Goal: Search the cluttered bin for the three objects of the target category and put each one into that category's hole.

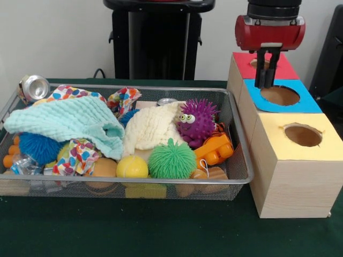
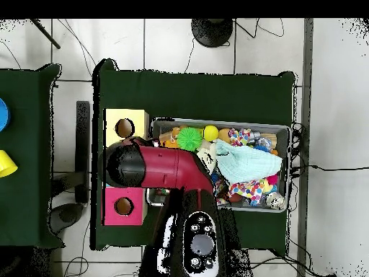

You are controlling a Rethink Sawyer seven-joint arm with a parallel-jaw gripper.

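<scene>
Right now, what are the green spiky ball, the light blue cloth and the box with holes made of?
The green spiky ball looks like soft rubber: thin, bendy-looking spikes all over. The light blue cloth looks like crinkly woven fabric, matte, lying in soft folds. The box with holes looks like pale bare wood with grain lines on its sides; its coloured tops may be paint or paper.

your front view sits low and close across the table (image 1: 161,235), facing the mesh bin (image 1: 236,176) and boxes (image 1: 295,176) — your overhead view looks straight down from high up; both share bin (image 2: 285,130) and boxes (image 2: 115,115).
</scene>
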